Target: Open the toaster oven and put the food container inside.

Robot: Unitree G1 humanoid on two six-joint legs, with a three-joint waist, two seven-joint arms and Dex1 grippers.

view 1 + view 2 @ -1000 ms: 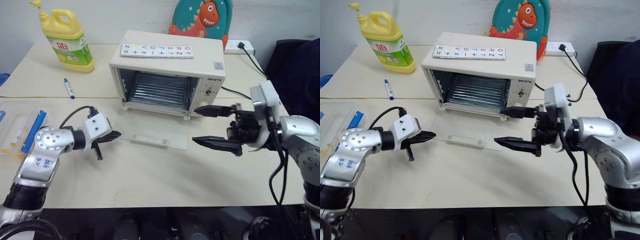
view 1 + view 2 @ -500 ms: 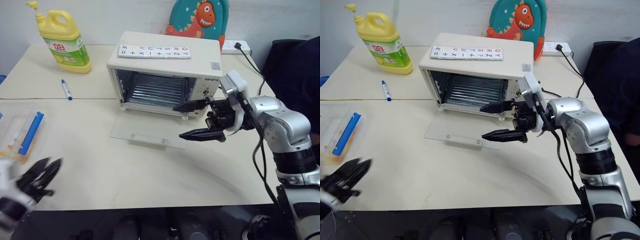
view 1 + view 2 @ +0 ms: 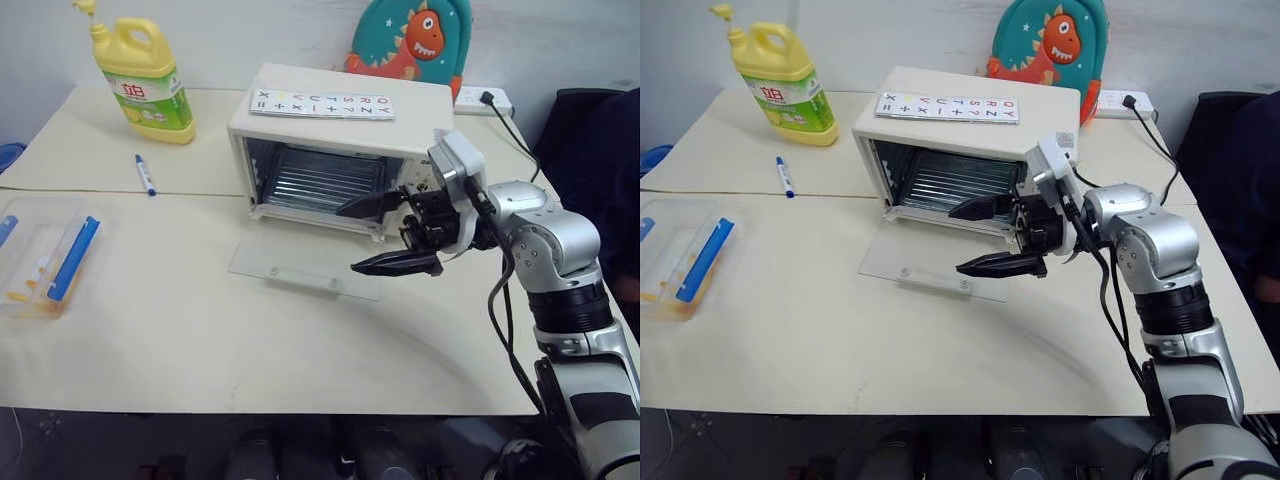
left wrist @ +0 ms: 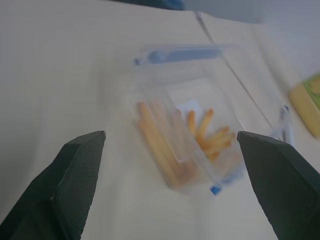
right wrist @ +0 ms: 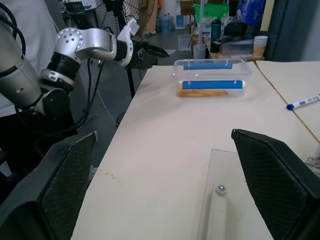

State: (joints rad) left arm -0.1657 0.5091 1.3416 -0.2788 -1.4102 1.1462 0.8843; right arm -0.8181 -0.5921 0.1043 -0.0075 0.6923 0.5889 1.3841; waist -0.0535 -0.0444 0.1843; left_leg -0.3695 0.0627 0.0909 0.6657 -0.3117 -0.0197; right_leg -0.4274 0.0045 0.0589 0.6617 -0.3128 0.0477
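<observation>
The oven (image 3: 335, 160) sits at the far middle of the table (image 3: 250, 340). Its glass door (image 3: 305, 270) lies open and flat on the table. The right hand (image 3: 385, 235) hangs just in front of the oven, over the door's right end, with its fingers wide apart and nothing in them. The food box (image 3: 40, 255) rests at the left edge of the table, well away from the oven. The left hand (image 4: 165, 190) hangs near the box, fingers wide apart, holding nothing. A yellow bottle (image 3: 140, 75) and a pen (image 3: 146, 175) sit far left.

table (image 3: 200, 340): cream top
rear left: yellow detergent bottle (image 3: 145, 80), blue pen (image 3: 145, 174) near it
left edge: food container (image 3: 42, 256)
middle: toaster oven (image 3: 340, 150), glass door (image 3: 305, 273) flat on the top
rear right: power strip (image 3: 484, 99)
</observation>
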